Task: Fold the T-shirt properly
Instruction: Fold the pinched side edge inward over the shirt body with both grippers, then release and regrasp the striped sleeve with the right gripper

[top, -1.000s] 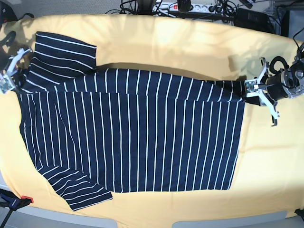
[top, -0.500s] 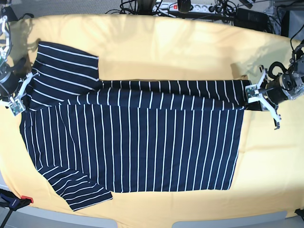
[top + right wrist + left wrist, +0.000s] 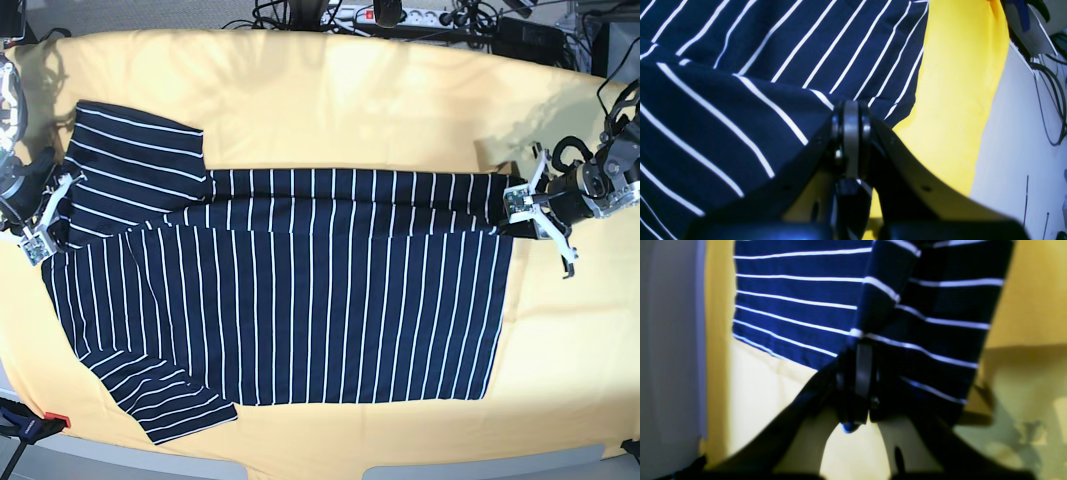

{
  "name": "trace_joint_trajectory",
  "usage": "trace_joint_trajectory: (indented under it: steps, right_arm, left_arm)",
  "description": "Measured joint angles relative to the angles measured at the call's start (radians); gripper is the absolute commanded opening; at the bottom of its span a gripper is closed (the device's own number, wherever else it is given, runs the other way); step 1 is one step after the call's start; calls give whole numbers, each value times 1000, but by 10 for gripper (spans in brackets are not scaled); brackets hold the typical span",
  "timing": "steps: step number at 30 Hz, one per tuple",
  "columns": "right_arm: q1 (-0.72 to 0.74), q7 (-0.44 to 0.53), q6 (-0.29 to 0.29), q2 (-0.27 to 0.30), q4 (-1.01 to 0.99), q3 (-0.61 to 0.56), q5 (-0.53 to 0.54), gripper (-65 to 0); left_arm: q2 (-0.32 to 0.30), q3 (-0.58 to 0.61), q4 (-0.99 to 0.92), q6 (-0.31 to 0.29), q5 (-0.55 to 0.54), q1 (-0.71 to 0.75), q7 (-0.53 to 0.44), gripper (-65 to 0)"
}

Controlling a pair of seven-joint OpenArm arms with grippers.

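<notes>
there, one t-shirt, two claws

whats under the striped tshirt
The yellow cloth lies under the T-shirt, showing on every side of it. The lifted far edge, pinched by the left gripper and the right gripper, folds over the shirt itself. Anything beneath the fabric is covered.

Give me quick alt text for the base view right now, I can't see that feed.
A striped navy T-shirt lies on a yellow cloth, its far long edge lifted and folding toward the near side. The right gripper is shut on the shoulder end, the left gripper on the hem end.
</notes>
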Motion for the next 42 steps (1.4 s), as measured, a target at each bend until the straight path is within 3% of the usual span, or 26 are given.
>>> trace_joint_trajectory:
  steps: [3, 7, 8, 11, 12, 13, 18, 24, 26, 31, 38, 42]
  right_arm:
    - [0, 1, -17, -2, -1, -4, 0, -650]
    - [5, 11, -109, -5, -13, -5, -50, -650]
    - [5, 12, -118, -5, -14, -5, -49, -619]
    - [8, 1, -123, -4, -14, -5, -42, -357]
    - [8, -19, -130, -4, -14, -5, -34, -305]
    - [8, -35, -130, -2, -14, -5, -10, -293]
    - [8, -86, -38, -2, -13, -5, 17, -294]
    - [3, -265, 177, 3, 87, -4, 279, -294]
    - [-24, -319, 221, 10, 151, -3, 361, -294]
    - [-184, -344, 220, 9, 268, -4, 360, -294]
    - [-335, -174, 220, 12, 270, -3, 187, -294]
    - [-381, -163, 222, -12, 270, -3, 172, -294]
  left_arm:
    - [18, 0, -32, 1, 3, 0, 0, -650]
    - [41, 0, -82, 2, 38, -8, -43, -650]
    - [42, 0, -90, 3, 38, -8, -52, -586]
    - [42, 0, -93, -19, 35, -11, -61, -371]
    - [41, 0, -94, -41, 34, -14, -61, -321]
    - [39, 0, -94, -52, 17, -14, -59, -302]
    - [34, 0, -93, -84, -19, -16, -10, -303]
    - [-5, 0, -86, -217, -27, -16, -13, -303]
    - [-20, 0, -85, -239, -59, -16, -13, -303]
    - [-35, 0, -85, -241, -56, -16, -12, -303]
    - [-34, 0, -83, -242, -56, -16, -40, -303]
    - [-34, 0, -83, -203, -57, -16, -40, -303]
